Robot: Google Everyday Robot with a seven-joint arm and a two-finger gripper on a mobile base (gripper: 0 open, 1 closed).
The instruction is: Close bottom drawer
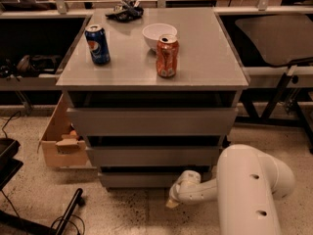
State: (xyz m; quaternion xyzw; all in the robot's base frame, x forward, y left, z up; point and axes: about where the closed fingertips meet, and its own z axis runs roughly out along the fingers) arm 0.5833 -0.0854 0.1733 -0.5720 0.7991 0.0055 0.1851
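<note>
While tool [171, 203] sits before camera-facing bottom drawer [142, 179], long axis left-right

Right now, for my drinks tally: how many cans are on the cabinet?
2: blue metal can at left, orange metal can at centre; hand low beside the grey bottom drawer.

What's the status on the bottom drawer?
Claw low by the floor, at right end of bottom drawer front; contact unclear. Cardboard box off to its left, not in front.
</note>
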